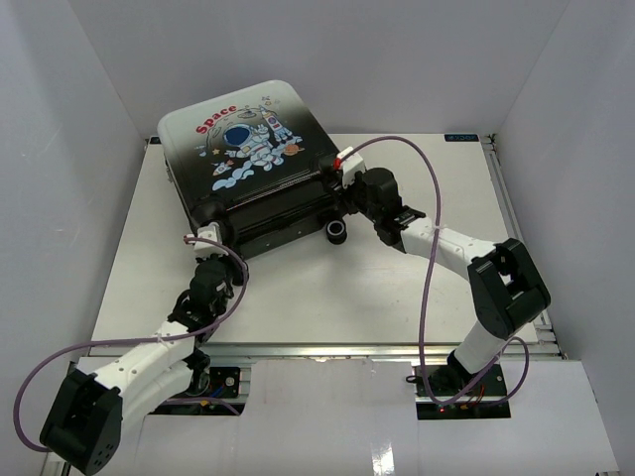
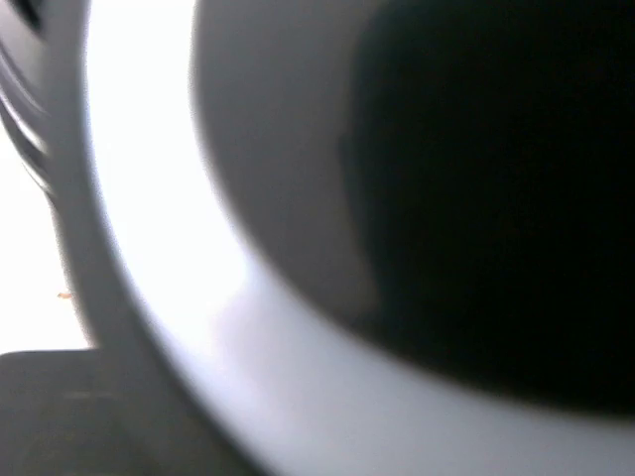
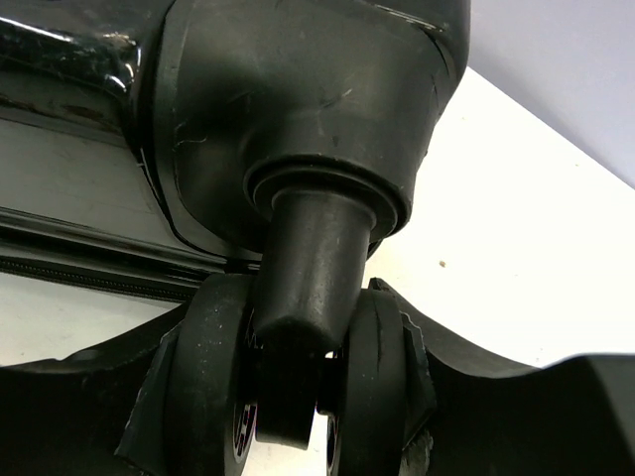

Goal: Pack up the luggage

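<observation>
Closing stage, apparently. Shows luggage [image 1: 248, 149] flat on table [image 1: 327, 297], lid down, hiding any contents. Puts left gripper [image 1: 211, 241] against luggage's near-left corner and right gripper [image 1: 342, 183] at its near-right corner beside wheel [image 3: 288, 397]. Cannot tell left gripper's opening; right one is partly open. Probably calls next for shifting the luggage.

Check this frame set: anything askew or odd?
The luggage lies printed side up but skewed to the table edges, with a caster wheel sticking out from its near side. The left wrist view is only blur.
</observation>
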You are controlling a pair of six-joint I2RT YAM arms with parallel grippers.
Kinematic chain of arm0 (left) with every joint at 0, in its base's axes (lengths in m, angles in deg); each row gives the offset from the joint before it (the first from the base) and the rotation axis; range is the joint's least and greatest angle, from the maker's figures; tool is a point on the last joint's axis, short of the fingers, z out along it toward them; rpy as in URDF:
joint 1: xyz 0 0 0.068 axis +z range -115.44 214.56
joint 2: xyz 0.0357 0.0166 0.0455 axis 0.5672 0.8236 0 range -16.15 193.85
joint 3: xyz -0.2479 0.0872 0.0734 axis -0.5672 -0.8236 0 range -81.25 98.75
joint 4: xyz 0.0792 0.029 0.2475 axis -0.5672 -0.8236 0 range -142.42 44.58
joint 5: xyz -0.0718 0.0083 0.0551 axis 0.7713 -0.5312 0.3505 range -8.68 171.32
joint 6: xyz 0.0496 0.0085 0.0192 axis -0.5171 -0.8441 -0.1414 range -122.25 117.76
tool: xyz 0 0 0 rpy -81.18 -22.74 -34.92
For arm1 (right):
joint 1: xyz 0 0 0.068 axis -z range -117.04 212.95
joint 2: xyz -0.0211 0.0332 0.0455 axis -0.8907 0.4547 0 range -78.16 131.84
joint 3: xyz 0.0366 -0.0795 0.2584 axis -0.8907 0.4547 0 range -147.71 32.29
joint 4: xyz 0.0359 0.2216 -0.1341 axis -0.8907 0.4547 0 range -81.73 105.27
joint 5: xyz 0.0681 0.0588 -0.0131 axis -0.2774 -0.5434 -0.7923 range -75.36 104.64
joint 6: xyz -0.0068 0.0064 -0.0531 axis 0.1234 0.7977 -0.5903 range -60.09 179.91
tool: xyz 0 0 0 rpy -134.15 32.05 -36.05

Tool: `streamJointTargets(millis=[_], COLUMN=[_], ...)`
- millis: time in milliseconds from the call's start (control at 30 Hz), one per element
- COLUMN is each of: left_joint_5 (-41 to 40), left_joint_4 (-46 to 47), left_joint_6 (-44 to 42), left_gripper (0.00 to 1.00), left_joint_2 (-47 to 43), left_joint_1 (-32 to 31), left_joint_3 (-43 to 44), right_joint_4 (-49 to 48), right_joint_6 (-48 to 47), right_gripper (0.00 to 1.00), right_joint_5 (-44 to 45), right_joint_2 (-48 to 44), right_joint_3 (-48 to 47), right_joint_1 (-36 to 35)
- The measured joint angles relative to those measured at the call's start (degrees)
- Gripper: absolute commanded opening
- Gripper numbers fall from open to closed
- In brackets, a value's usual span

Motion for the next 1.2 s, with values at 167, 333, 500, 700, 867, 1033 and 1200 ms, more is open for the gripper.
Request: streamJointTargets(millis=[167,333,500,700,867,1033,1200], left_joint_5=[4.51,7.01,8.02,7.26,3.56,-0.87,0.17], left_joint_4=[5.41,9.34,10.69,10.2,7.28,3.0,0.88], left_joint_6=[-1.72,-3.52,-5.65,-7.97,-10.02,-12.11,-14.07], left_gripper=[0.0,0.0,0.0,0.0,0.0,0.0,0.0], left_joint_2=[5.28,10.38,12.31,14.27,15.91,20.45,26.43], left_joint_1=[1.04,1.84,1.63,0.45,-1.68,-4.38,-5.35], left_joint_3=[1.17,2.88,3.23,5.18,7.63,12.97,18.65], right_joint_4=[4.32,7.89,10.41,11.04,10.79,10.8,12.49], right_joint_6=[1.1,1.58,2.35,3.67,4.41,5.29,6.44], right_gripper=[0.08,0.08,0.08,0.08,0.08,0.08,0.08], right_joint_5=[2.12,5.14,6.75,8.18,8.82,8.62,10.93], right_joint_2=[-0.05,0.33,4.07,6.54,7.16,7.29,7.27], right_joint_3=[-2.84,-5.43,-9.8,-11.45,-11.78,-12.41,-13.0], right_joint_1=[-0.17,-0.72,-0.8,-0.8,-0.84,-1.39,-3.57])
